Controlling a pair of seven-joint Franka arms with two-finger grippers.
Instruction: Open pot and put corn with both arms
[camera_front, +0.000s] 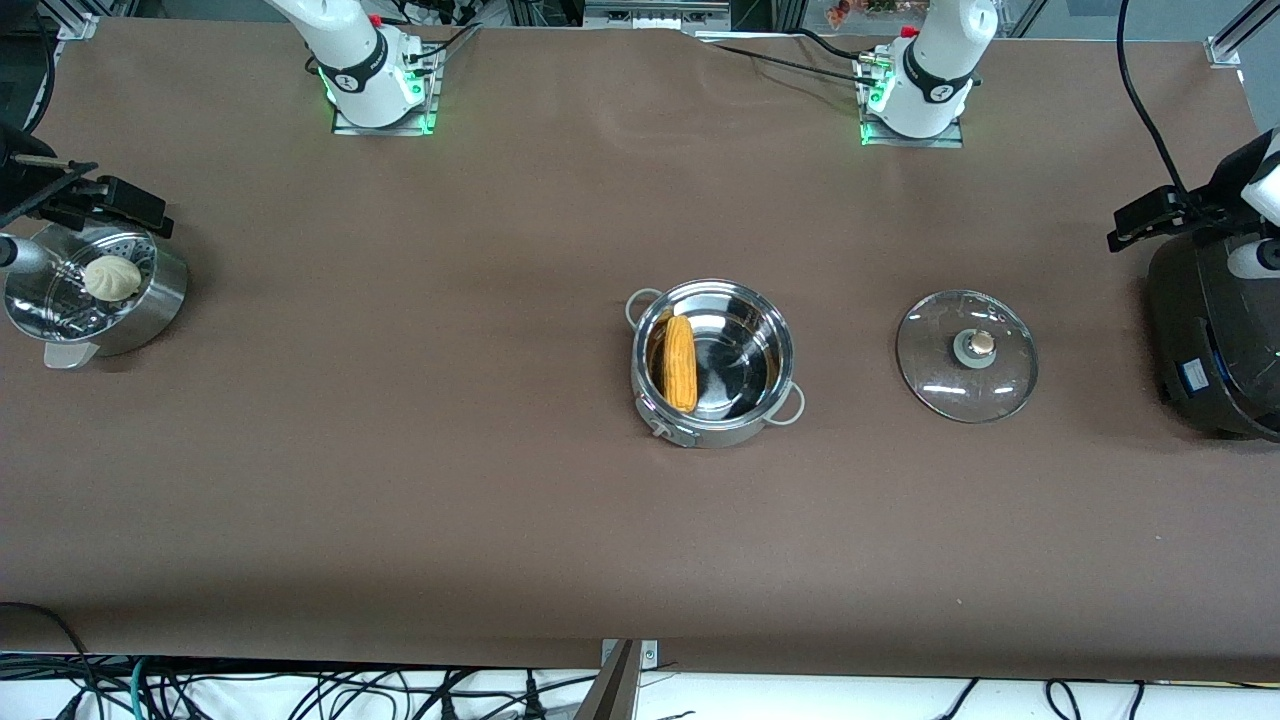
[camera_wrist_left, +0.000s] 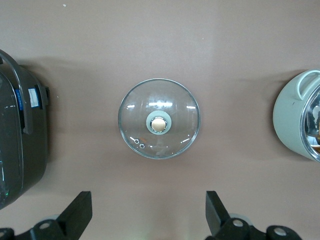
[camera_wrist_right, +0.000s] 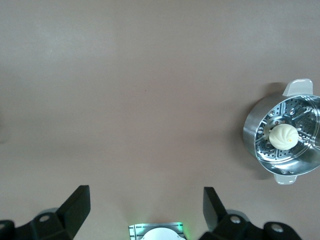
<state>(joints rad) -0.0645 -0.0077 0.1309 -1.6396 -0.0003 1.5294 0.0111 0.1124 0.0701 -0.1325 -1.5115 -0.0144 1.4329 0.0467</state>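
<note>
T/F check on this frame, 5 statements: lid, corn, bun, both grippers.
1. The glass lid sits on the pot. False: it lies flat on the table beside the pot, toward the left arm's end.
2. The corn lies inside the pot. True.
3. The left gripper is shut on the lid's knob. False: it is open and holds nothing, up over the table by the lid.
4. The bun sits in the steamer bowl at the right arm's end of the table. True.
5. The right gripper holds the corn. False: it is open and empty, over bare table.
</note>
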